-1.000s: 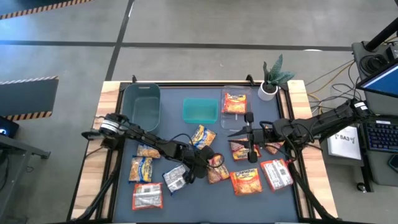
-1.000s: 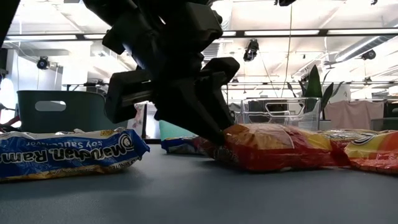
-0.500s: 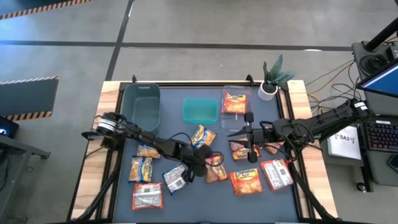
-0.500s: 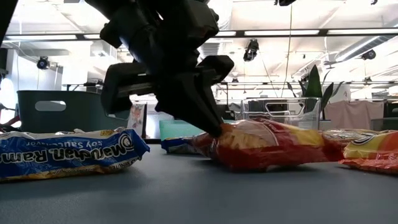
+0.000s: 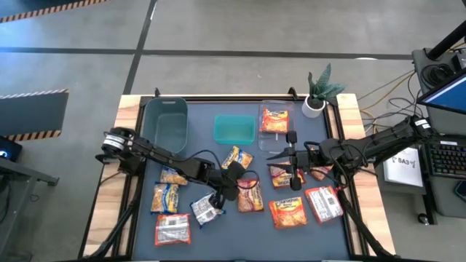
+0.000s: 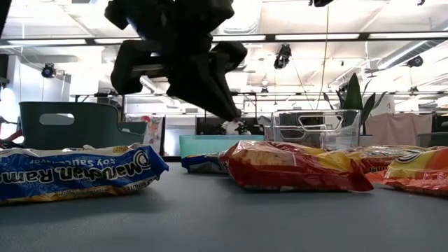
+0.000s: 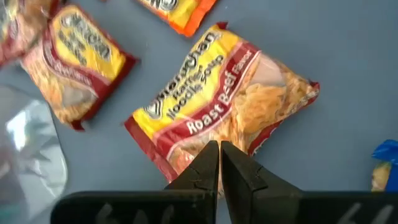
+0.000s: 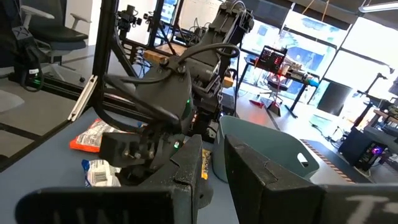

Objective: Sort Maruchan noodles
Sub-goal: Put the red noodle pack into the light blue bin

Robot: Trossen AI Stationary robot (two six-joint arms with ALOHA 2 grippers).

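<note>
Packets lie scattered over the dark mat, and I take the teal bin point(image 5: 234, 129) at the far middle as my mark. Nearest me, well toward the near edge from the bin, I see a red-and-white packet point(image 5: 172, 230), an orange packet point(image 5: 288, 212) and a second red-and-white packet point(image 5: 323, 204). One step farther in: a yellow packet point(image 5: 164, 197) and a silver-blue packet point(image 5: 205, 209), both on the left arm's side of the bin.

Left gripper point(image 5: 234, 185) hangs just nearside of the bin, above a roast-beef packet point(image 7: 222, 116) lying flat on the mat. From the wrist camera I see its fingers point(image 7: 202, 169) pressed together with nothing between them; in the low view the tips are clear above the packet.

Right gripper point(image 5: 290, 161) hovers near the bin on the right arm's side, over a red packet point(image 5: 280, 175). Its fingers stand slightly parted; I see nothing held.

Closer to the bin, a yellow-and-blue packet point(image 5: 237, 157) lies just nearside of it. Beside the bin, a clear bin point(image 5: 265, 109) holds one orange packet. On the other flank sits a grey-blue bin point(image 5: 164, 124).
</note>
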